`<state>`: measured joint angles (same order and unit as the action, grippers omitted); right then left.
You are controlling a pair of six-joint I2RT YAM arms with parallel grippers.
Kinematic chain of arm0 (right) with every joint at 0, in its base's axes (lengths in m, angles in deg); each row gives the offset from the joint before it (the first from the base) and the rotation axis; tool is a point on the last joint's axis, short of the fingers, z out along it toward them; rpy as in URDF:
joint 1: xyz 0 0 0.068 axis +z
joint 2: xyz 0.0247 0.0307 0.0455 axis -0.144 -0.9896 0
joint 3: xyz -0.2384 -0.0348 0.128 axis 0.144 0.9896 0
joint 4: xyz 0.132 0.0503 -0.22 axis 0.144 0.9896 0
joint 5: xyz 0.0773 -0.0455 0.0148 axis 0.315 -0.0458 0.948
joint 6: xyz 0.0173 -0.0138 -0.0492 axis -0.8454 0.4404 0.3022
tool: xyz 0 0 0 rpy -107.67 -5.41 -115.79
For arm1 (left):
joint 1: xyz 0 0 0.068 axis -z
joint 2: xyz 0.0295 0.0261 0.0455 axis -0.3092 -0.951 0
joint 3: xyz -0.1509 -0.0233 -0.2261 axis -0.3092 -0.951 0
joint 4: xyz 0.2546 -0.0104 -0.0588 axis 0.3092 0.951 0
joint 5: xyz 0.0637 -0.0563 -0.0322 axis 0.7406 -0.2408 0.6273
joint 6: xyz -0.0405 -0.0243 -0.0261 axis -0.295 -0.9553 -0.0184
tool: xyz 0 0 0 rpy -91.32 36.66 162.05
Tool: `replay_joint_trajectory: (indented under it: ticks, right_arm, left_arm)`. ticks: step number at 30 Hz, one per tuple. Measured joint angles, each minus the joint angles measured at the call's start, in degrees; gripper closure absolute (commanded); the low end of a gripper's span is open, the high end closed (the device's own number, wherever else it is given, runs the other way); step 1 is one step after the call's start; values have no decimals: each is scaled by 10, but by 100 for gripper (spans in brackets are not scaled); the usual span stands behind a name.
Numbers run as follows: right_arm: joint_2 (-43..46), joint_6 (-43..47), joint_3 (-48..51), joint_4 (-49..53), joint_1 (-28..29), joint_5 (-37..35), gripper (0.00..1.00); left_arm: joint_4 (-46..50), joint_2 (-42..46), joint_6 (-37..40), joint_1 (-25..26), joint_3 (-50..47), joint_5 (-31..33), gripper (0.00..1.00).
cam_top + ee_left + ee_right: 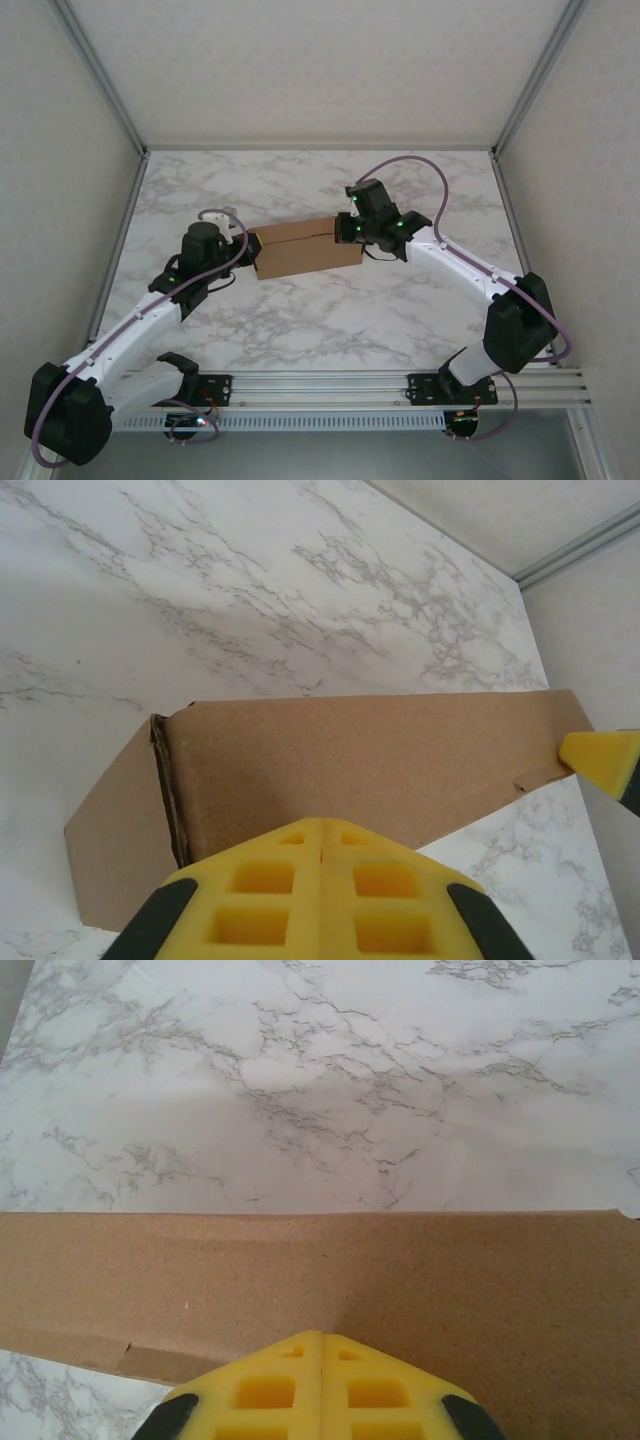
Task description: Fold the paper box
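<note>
The paper box (303, 248) is a plain brown cardboard box, folded shallow and long, lying in the middle of the marble table. My left gripper (250, 248) is at its left end and my right gripper (346, 231) at its right end. In the left wrist view the yellow pads (322, 828) are shut together with nothing between them, tips over the box's top panel (380, 760), where an end flap angles out at the left. The right gripper's fingertip (600, 760) shows at the far end. In the right wrist view the jaws (322, 1340) are likewise shut, over the box (420, 1270).
The marble table (330, 320) is bounded by white walls and metal frame posts (120, 220) at left, right and back. A rail (330, 385) with both arm bases runs along the near edge. A tab slit (128, 1348) marks the box's near side.
</note>
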<state>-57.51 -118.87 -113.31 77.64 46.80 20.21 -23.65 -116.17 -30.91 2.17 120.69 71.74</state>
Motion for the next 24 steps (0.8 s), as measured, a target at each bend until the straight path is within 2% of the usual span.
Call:
replay_joint_trajectory:
  ticks: [7,17,24]
  right_arm:
    - [14,14,-16,50,-3,11,90]
    - [33,32,-45,115,-87,26,90]
    - [32,40,-45,124,-97,37,91]
  left_arm:
    - [-7,-3,-2,0,-2,2,100]
    - [-7,-6,1,-2,0,4,100]
    - [2,-7,8,-2,6,4,100]
